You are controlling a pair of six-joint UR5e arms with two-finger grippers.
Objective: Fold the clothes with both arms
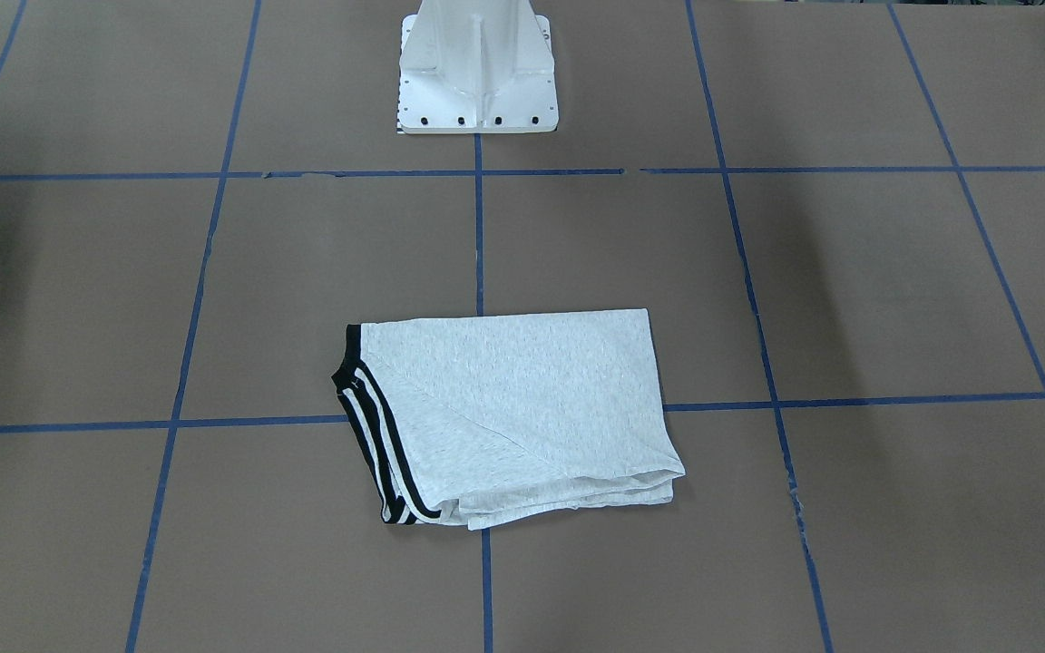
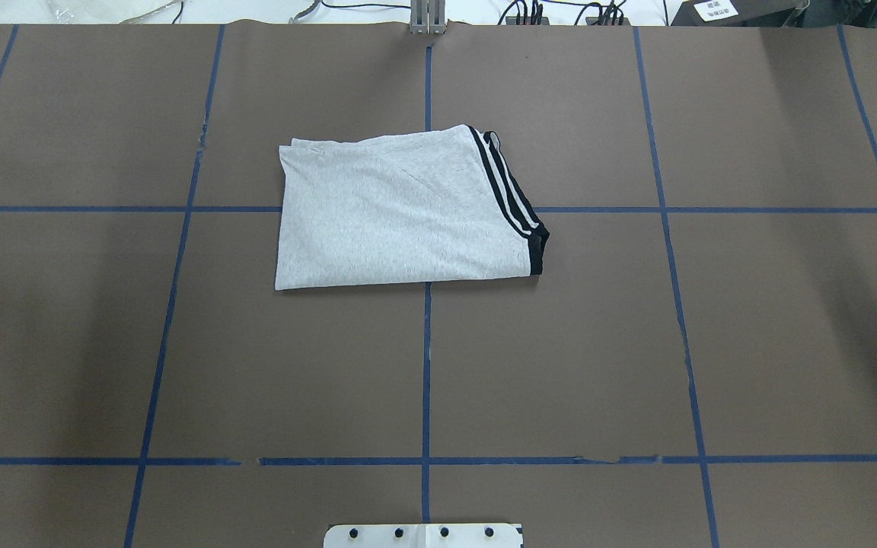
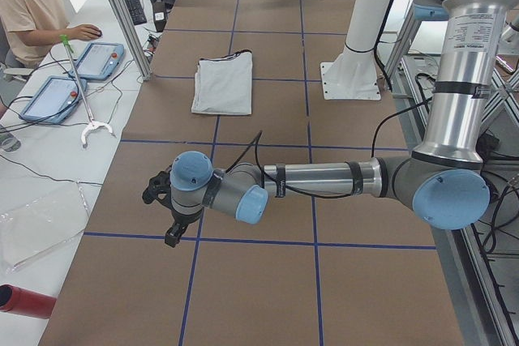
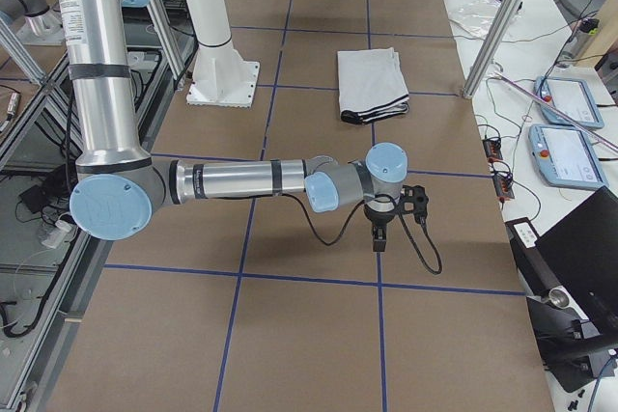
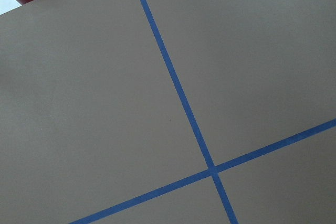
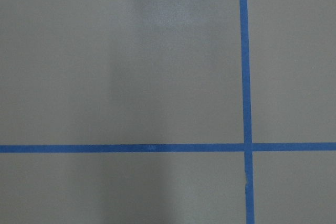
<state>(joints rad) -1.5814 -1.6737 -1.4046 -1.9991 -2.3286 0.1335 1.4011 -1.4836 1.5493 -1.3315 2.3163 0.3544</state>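
Observation:
The light grey T-shirt [image 1: 513, 408] lies folded into a rectangle on the brown table, its black-and-white striped trim along one short edge. It also shows in the overhead view [image 2: 400, 213] and in both side views [image 3: 223, 83] [image 4: 372, 79]. My left gripper [image 3: 172, 237] hangs over bare table far from the shirt, near the table's left end. My right gripper [image 4: 377, 241] hangs over bare table toward the right end. Neither holds cloth. Both are open. Both wrist views show brown table with blue tape lines.
The white pedestal base [image 1: 477, 82] stands behind the shirt. An operator [image 3: 32, 6] sits at a side bench with pendants [image 3: 97, 58]. A red cylinder [image 3: 24, 301] lies on the bench near the table's left end.

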